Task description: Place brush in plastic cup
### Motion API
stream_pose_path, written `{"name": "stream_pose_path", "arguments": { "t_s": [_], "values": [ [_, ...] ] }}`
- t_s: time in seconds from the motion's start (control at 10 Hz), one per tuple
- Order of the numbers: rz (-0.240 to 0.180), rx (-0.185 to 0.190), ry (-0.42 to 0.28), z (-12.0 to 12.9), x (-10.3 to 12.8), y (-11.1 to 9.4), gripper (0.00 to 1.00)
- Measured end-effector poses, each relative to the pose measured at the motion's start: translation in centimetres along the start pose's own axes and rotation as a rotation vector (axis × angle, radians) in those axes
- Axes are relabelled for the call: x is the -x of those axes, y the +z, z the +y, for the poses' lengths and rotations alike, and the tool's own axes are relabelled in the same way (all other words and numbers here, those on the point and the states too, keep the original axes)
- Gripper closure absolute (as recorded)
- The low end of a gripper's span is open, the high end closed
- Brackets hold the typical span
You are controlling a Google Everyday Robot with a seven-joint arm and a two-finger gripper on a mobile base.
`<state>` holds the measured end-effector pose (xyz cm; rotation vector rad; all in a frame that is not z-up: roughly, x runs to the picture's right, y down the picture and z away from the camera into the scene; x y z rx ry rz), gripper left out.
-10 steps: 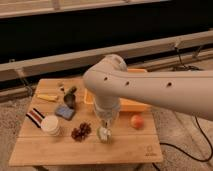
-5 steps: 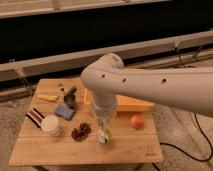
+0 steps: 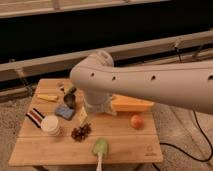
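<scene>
One brush [image 3: 99,162] lay away from the plastic cup [image 3: 100,146], its handle pointing off the bench [image 3: 45,152] front.
Gripper was under the arm [image 3: 150,85]; the jaws were apart.

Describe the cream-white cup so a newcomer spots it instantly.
On the wooden table, look picture-left of the big arm, whose gripper is under it above the table's middle. The cream-white cup stands just right of the striped cloth, in front of the blue pad. It alone is pale and wide; the metal cup behind is dark.
</scene>
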<state>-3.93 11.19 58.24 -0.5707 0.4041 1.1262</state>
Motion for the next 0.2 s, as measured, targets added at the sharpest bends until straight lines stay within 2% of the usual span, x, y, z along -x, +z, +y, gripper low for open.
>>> {"name": "stream_pose_path", "arguments": {
  "t_s": [0.1,0.2],
  "values": [
    [-0.023,-0.014,-0.01,0.84,0.32,-0.44,0.2],
    [-0.025,-0.016,-0.009,0.75,0.34,-0.45,0.2]
  ]
}}
